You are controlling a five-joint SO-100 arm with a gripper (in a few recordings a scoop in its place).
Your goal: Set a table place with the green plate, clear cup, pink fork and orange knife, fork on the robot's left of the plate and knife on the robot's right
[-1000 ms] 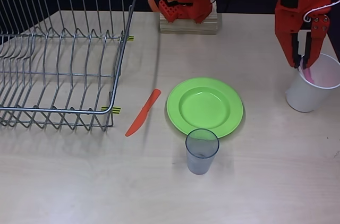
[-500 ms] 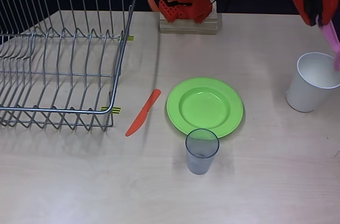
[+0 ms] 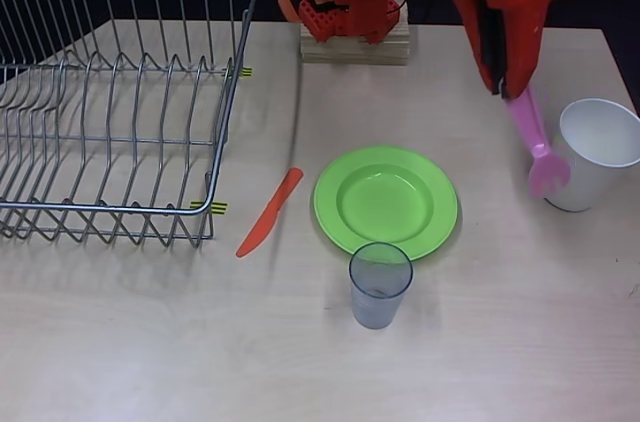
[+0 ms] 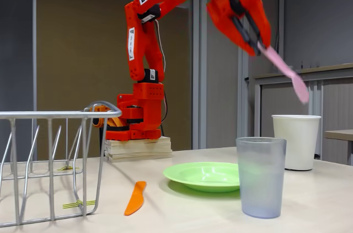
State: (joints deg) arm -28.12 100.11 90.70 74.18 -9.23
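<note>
The pink fork (image 3: 538, 146) hangs in the air, pinched by its handle in the claw (image 3: 507, 85), tines pointing down beside the white cup (image 3: 592, 154). On the tabletop (image 3: 520, 322), the green plate (image 3: 386, 201) lies in the middle, the clear cup (image 3: 380, 284) just in front of it, the orange knife (image 3: 269, 212) between plate and wire dish rack (image 3: 115, 102).

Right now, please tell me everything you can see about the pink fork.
The pink fork looks like smooth pink plastic, with a flat handle and a rounded head with stubby tines. The gripper holds it by the handle end, shut on it. It hangs in the air, slanting down with the tines lowest, above the table between the green plate and the white cup. In the fixed view it touches neither.
</note>
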